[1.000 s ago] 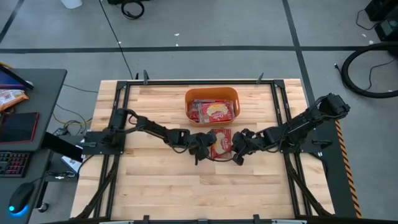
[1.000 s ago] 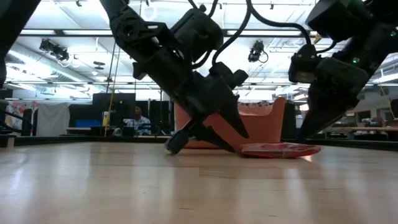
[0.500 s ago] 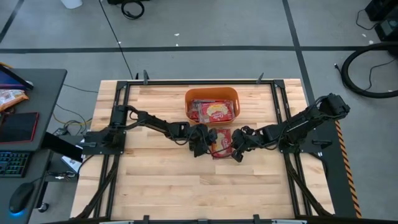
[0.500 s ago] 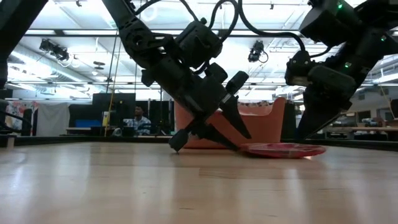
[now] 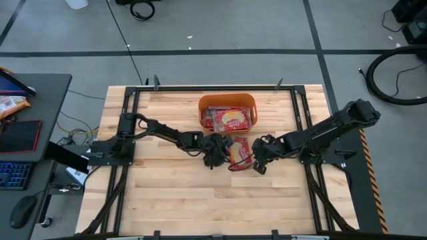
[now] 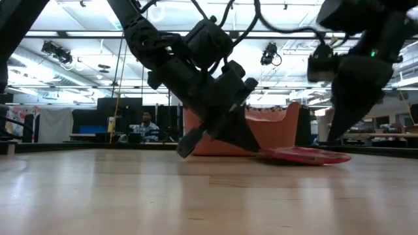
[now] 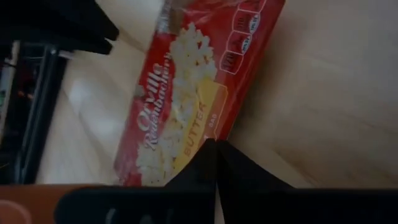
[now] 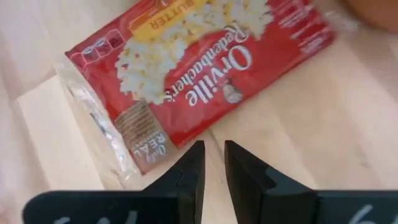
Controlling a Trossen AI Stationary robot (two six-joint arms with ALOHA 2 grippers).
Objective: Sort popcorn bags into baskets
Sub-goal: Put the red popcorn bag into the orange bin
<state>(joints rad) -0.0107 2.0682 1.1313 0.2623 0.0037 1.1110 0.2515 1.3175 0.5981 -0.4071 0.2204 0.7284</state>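
Observation:
One red popcorn bag (image 5: 240,152) lies picture-side up on the wooden table, just nearer than the orange basket (image 5: 227,98). The basket holds other red popcorn bags (image 5: 227,119). My left gripper (image 7: 216,144) is shut at the lying bag's left long edge. My right gripper (image 8: 214,155) stands at the bag's right near corner. Its fingers are a narrow gap apart, with only bare wood between them, and they point down just off the bag's edge (image 8: 186,140). My left gripper meets the bag's left long edge (image 7: 226,132) with its shut fingertips, slanting down from the table's left. The fingertips cover the edge, so a pinch cannot be told from a press. The bag (image 6: 304,155) lies nearly flat on the table.
Black frame rails (image 5: 130,127) run along the table's left and right sides. The near half of the table (image 5: 213,200) is bare wood. Left of the table stands a desk with a keyboard (image 5: 13,175). A person (image 6: 145,124) sits far off in the room.
My left gripper has shut at the bag's left edge, moving a little toward the table's right. The bag has slid slightly rightward and turned a bit. My right gripper has backed a little toward the table's right.

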